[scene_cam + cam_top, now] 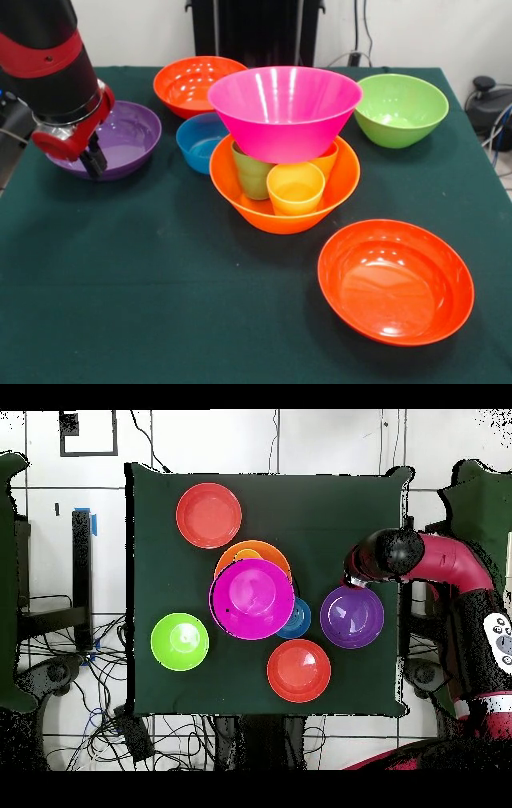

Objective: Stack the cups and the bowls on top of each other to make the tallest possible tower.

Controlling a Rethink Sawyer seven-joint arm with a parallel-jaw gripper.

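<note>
The tower stands mid-table: a large light orange bowl (pixel 264 214) holds the green cup (pixel 251 174), the yellow cup (pixel 295 189) and the orange cup (pixel 326 158), and the large pink bowl (pixel 284 108) rests on top of the cups. In the overhead view the pink bowl (pixel 252 598) hides the cups and most of the orange bowl (pixel 262 549). My gripper (pixel 94 162) hangs at the near left rim of the purple bowl (pixel 128 132), low and close to it. Contact is unclear. From overhead the arm's wrist (pixel 370 566) covers the edge of the purple bowl (pixel 352 616).
A small blue bowl (pixel 196 142) sits between the purple bowl and the tower. One red-orange bowl (pixel 192 84) is at the back and another (pixel 396 280) at the front right. A lime green bowl (pixel 400 108) is at the back right. The table's left edge is near the gripper.
</note>
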